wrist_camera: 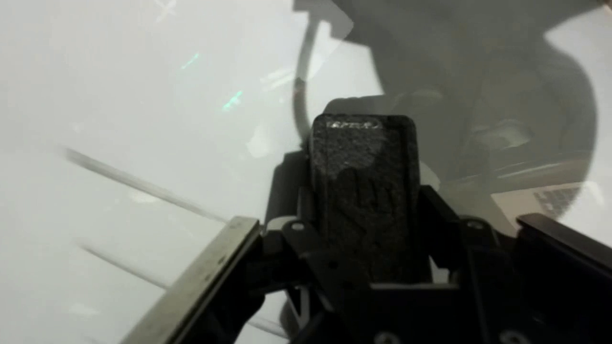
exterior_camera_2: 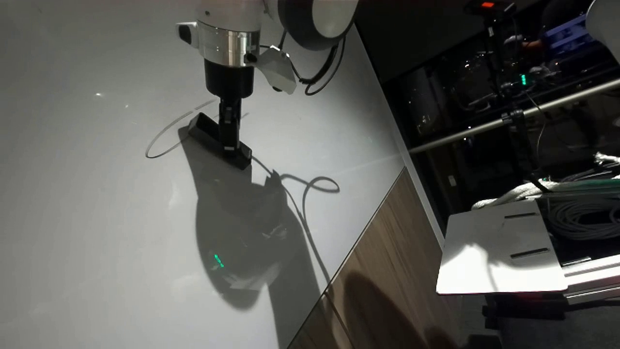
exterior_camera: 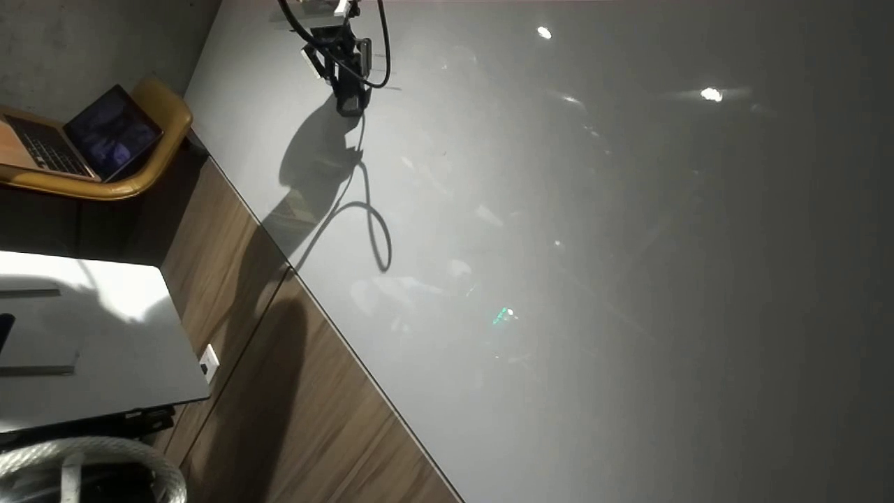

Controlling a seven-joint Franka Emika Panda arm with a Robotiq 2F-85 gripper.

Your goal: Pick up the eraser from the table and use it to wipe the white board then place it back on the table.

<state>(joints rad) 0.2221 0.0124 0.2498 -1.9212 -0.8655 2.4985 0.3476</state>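
Observation:
The eraser (exterior_camera_2: 206, 130), a dark oblong block, is clamped in my gripper (exterior_camera_2: 230, 145) right at the face of the white board (exterior_camera_2: 97, 218). Whether it touches the surface I cannot tell. Seen from the wrist view, the fingers (wrist_camera: 432, 215) press on both long sides of the eraser (wrist_camera: 366, 162), and its far end sticks out past them. Thin grey lines (wrist_camera: 143, 188) run across the board beside the gripper. A broad shadow of the arm falls over the board in both exterior views. The white tabletop of the table (exterior_camera: 119, 349) stands low, away from the gripper.
Brown wood panelling (exterior_camera: 349, 419) borders the board. A laptop (exterior_camera: 115, 140) rests on a tan chair (exterior_camera: 171, 115). A loose black cable (exterior_camera: 385, 42) hangs by the gripper. Beyond the table are coiled cable (exterior_camera_2: 581, 218) and a metal rail (exterior_camera_2: 557, 103).

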